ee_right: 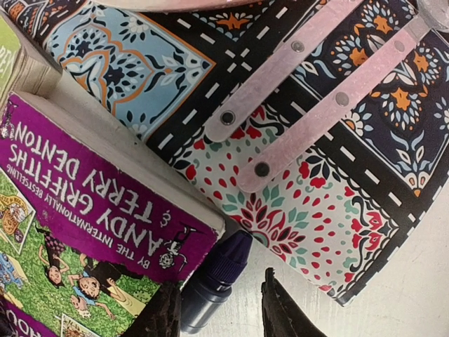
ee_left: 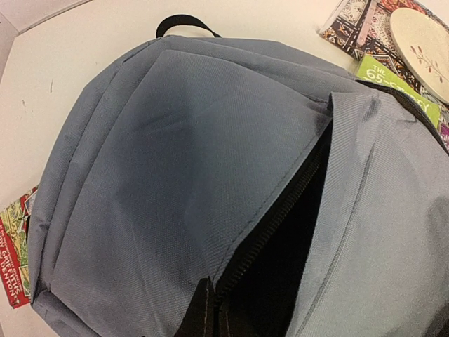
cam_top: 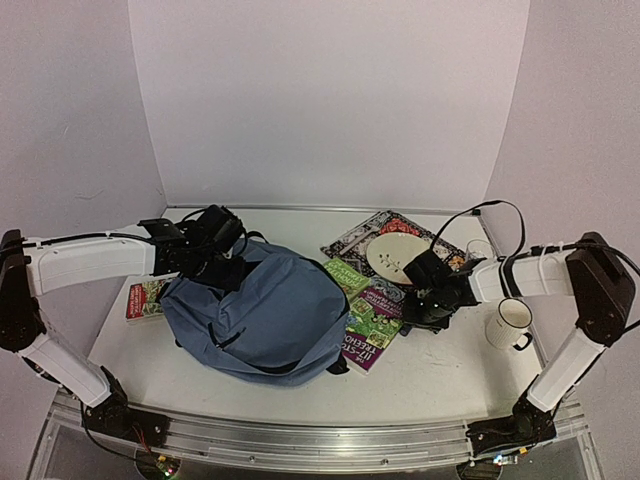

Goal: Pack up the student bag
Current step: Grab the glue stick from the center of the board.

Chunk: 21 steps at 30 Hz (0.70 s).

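- Top external view: student bag (cam_top: pixel 262 318) lying flat on table (cam_top: pixel 440 385), its top end directly under left gripper (cam_top: pixel 228 265), well apart from right gripper (cam_top: pixel 428 312).
- Left wrist view: grey-blue fabric filling the frame beyond the fingers (ee_left: pixel 198 316); zipper opening (ee_left: pixel 280 260) gaping dark and running away from the fingertips; black top handle (ee_left: pixel 184 23) at the far end.
- Left fingers narrow, pinched on the zipper edge of the bag's flap; second finger hard to separate from the dark opening.
- Right wrist view: right fingers (ee_right: pixel 163 316) spread apart, gripping nothing; small dark-blue bottle (ee_right: pixel 214 277) lying on the table between them, nearer the finger beside the purple book (ee_right: pixel 91 189).
- Patterned placemat (ee_right: pixel 309 175) just beyond the right fingertips, adjoining the purple book.
- Farther out: pale plate (cam_top: pixel 398 255) resting on the patterned placemat beyond the right fingers; green book (cam_top: pixel 345 275) between bag and right fingers; white mug (cam_top: pixel 510 322) on their outer side; red-and-green book (cam_top: pixel 145 298) behind the left fingers, beside the bag.
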{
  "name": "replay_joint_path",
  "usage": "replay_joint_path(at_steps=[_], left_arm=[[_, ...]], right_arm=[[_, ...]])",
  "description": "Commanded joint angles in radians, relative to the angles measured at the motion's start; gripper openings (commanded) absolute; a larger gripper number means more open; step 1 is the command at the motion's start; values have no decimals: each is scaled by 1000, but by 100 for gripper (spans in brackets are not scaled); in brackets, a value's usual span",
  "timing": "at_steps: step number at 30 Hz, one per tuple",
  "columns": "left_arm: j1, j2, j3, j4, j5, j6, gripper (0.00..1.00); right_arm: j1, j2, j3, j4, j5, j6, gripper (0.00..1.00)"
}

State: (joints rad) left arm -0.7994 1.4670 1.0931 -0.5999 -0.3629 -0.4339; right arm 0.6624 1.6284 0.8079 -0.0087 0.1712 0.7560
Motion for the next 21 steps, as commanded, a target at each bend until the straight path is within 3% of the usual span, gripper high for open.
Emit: replay_joint_path(at_steps=[1, 9, 14, 21], left_arm=[[3, -20, 53, 23, -29, 15, 0], [3, -21, 43, 23, -34, 5, 0], [3, -14, 47, 25, -33, 1, 0], [3, -14, 49, 25, -20, -3, 0]], right_arm=[[2, 34, -74, -149, -27, 1, 37], [2, -27, -98, -136, -54, -25, 36], [2, -72, -76, -127, -69, -51, 41], [2, -4, -52, -110, -56, -78, 38]])
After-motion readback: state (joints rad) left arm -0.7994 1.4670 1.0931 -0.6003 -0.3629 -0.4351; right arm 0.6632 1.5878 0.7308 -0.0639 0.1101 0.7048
